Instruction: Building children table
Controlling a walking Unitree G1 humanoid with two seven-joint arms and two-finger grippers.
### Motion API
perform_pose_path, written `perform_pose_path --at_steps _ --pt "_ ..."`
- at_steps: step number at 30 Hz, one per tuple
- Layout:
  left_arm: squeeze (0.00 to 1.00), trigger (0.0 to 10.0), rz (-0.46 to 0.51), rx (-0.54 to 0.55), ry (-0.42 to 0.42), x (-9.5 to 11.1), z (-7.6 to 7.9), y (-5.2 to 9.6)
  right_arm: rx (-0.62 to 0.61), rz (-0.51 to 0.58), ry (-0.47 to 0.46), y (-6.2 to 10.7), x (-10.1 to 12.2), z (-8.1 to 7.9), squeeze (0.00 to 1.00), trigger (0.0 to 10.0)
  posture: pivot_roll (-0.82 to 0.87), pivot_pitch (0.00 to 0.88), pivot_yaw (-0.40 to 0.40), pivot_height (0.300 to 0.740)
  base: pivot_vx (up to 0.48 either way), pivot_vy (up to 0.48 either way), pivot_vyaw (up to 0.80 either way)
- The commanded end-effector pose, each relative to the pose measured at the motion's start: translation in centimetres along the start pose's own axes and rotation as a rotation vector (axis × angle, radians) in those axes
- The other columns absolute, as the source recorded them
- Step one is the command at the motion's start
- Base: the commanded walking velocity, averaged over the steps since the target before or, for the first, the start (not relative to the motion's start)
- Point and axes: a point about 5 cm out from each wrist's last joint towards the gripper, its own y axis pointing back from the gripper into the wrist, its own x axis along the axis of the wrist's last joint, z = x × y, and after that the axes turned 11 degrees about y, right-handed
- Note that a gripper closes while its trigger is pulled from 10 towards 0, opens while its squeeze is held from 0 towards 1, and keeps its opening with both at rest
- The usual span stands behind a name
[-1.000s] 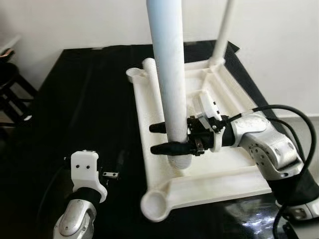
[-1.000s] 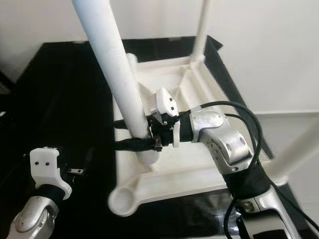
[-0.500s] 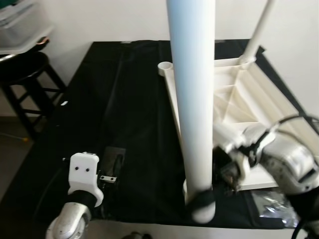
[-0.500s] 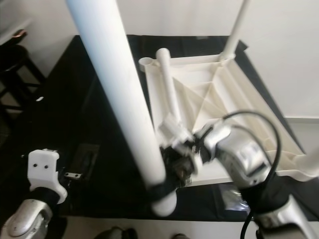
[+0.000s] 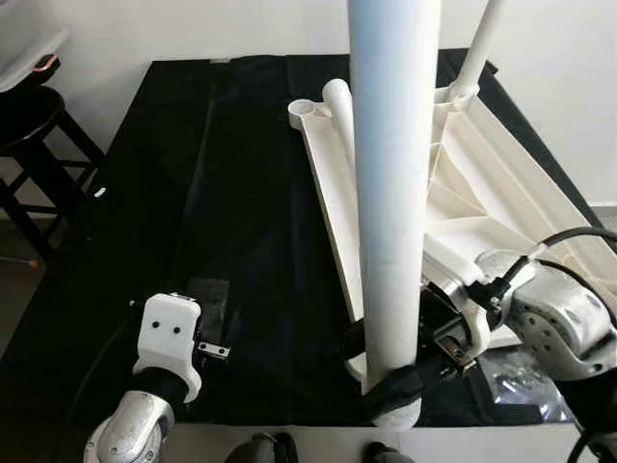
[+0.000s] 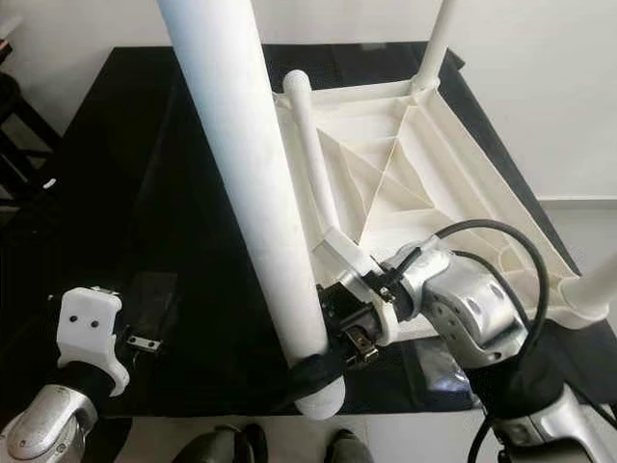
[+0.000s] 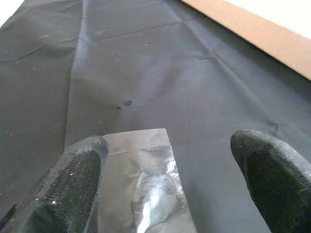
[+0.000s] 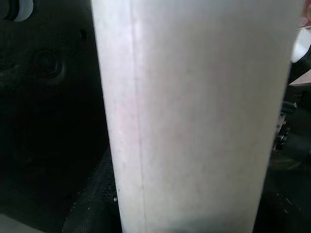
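The white tabletop point(image 5: 501, 183) lies upside down on a black cloth point(image 5: 212, 193). One white leg stands in its far right corner point(image 5: 479, 48), another at its near right corner point(image 6: 593, 289). A loose leg point(image 5: 337, 106) lies along the left rim, beside the empty far left socket point(image 5: 303, 108). My right gripper point(image 5: 386, 378) is shut on a thick white leg point(image 5: 390, 193) near its lower end and holds it upright at the tabletop's near left corner. The right wrist view shows that leg point(image 8: 194, 116) close up. My left gripper point(image 7: 172, 184) hovers open over a clear plastic bag point(image 7: 146, 194).
A black stool point(image 5: 29, 116) stands left of the cloth. Another clear bag point(image 5: 511, 371) lies on the cloth under my right arm. The cloth's front edge point(image 5: 289, 426) runs just ahead of my feet point(image 5: 260, 449). White wall lies behind.
The whole view has shifted. My right gripper has carried the leg's lower end from over the middle of the tabletop to its near left corner. The left arm has moved too.
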Motion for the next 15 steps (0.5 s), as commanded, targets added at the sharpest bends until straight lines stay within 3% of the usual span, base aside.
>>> perform_pose_path --at_steps 1,7,11,15 --pt "0.00 10.0 -0.014 -0.004 0.004 -0.1 0.0 0.3 0.007 0.006 0.029 0.0 0.6 -0.3 0.00 10.0 -0.03 0.301 0.055 0.740 0.000 0.000 0.00" --pt "0.00 10.0 -0.015 0.009 0.022 0.0 -0.2 0.4 0.046 -0.029 0.046 -0.4 0.5 -0.6 0.00 10.0 -0.03 0.325 0.059 0.740 0.000 0.000 0.00" --pt "0.00 10.0 -0.004 0.021 0.042 0.4 -0.3 0.5 0.036 -0.080 0.115 -1.1 0.2 0.1 0.00 10.0 -0.03 0.346 0.058 0.740 0.000 0.000 0.00" --pt "0.00 10.0 0.004 0.033 0.055 0.7 -0.5 0.7 0.017 -0.055 0.163 -2.0 0.8 1.2 0.00 10.0 -0.02 0.357 0.055 0.740 0.000 0.000 0.00"
